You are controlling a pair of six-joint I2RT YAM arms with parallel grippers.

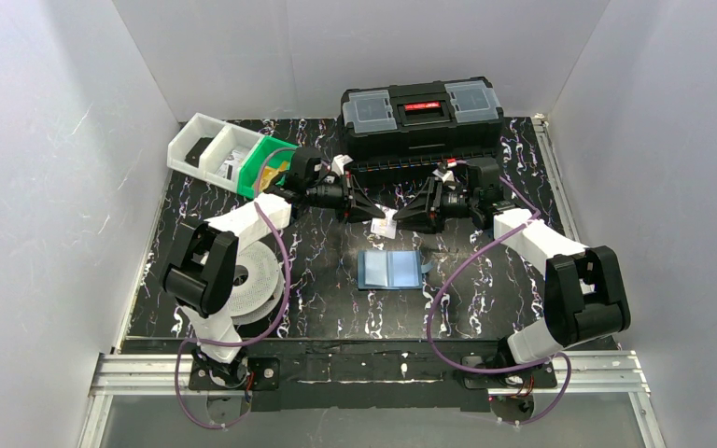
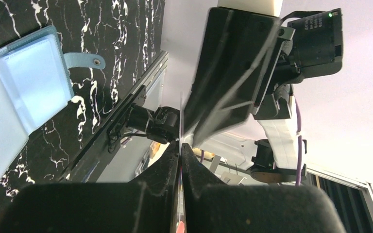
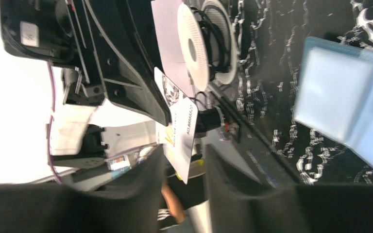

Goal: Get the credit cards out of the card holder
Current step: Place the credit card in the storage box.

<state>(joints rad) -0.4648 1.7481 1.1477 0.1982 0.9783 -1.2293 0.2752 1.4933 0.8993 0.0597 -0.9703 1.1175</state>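
Note:
The blue card holder lies open and flat on the black marbled table, its pale blue sleeves up; it also shows in the left wrist view and the right wrist view. Above and behind it the two grippers meet tip to tip in the air. A credit card, white with dark print and a yellow mark, hangs between them. My left gripper is shut on the card's edge. The right gripper has its jaws apart around the card's other end, with a gap on one side.
A large black toolbox stands at the back. A green bin and white bins sit at the back left. A white spool lies by the left arm. White walls close in three sides.

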